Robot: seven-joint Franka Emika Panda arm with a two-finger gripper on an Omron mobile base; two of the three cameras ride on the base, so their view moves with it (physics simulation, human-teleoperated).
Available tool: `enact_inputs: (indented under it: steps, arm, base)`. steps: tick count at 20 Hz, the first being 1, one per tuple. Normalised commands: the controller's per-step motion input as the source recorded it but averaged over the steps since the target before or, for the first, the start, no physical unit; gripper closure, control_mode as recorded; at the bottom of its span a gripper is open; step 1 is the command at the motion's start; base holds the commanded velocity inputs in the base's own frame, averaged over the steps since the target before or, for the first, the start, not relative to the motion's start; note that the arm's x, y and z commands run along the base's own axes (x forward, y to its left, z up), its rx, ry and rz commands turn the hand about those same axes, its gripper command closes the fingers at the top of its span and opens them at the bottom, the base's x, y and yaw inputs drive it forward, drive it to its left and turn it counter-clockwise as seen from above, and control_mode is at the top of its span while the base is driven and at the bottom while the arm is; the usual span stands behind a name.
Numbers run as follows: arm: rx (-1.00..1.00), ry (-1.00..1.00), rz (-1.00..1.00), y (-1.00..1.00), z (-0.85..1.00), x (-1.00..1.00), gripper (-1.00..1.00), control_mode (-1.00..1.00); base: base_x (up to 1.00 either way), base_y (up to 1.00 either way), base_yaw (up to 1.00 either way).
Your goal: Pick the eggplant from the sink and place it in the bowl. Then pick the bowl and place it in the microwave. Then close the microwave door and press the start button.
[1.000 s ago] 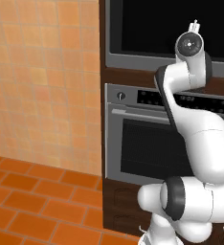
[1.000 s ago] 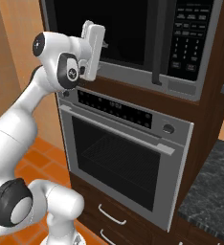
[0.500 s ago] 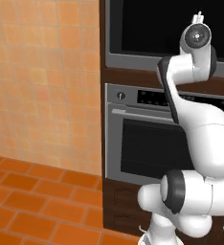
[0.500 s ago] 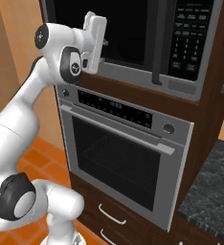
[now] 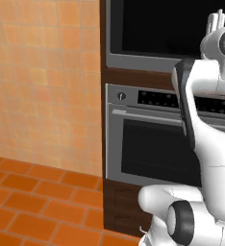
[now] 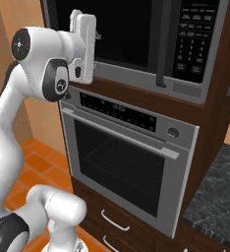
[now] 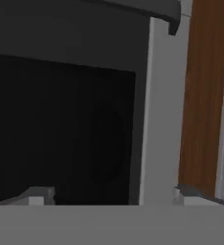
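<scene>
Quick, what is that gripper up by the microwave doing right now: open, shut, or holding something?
Gripper: open, its fingertips spread wide apart with nothing between them, facing the microwave.

Kitchen corner with a built-in oven in dark wood cabinetry

A tan tiled wall (image 5: 47,81) stands left of a tall dark brown wood cabinet (image 6: 213,113), over a floor of orange-red tiles (image 5: 32,206). A steel oven (image 6: 124,162) with a dark window, a bar handle and a black control strip (image 6: 114,110) with a round knob sits in the cabinet, with drawers (image 6: 109,224) beneath. A dark speckled stone counter (image 6: 217,197) lies to the right.
</scene>
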Motion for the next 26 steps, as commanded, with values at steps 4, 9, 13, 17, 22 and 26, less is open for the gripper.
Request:
enact_inputs:
  steps: [4,9,13,17,22,26]
  arm:
    - [-0.39,0.13,0.18,0.09,0.05,-0.87,1.00,-1.00]
    - [-0.33,0.02,0.10,-0.01,0.01,-0.94,1.00,-1.00]
    - [-0.32,0.00,0.01,-0.24,0.29,-0.94,1.00,-1.00]
    - [-0.30,0.11,0.01,-0.28,0.20,-0.68,1.00,-1.00]
    - [-0.26,0.19,0.01,-0.23,0.14,-0.28,1.00,-1.00]
    - [-0.20,0.19,0.00,-0.08,0.00,0.01,1.00,-1.00]
  base:
    - [0.00,0.00,0.00]
    - [0.00,0.00,0.00]
    - [0.00,0.00,0.00]
    - [0.00,0.00,0.00]
    - [0.00,0.00,0.00]
    - [0.00,0.00,0.00]
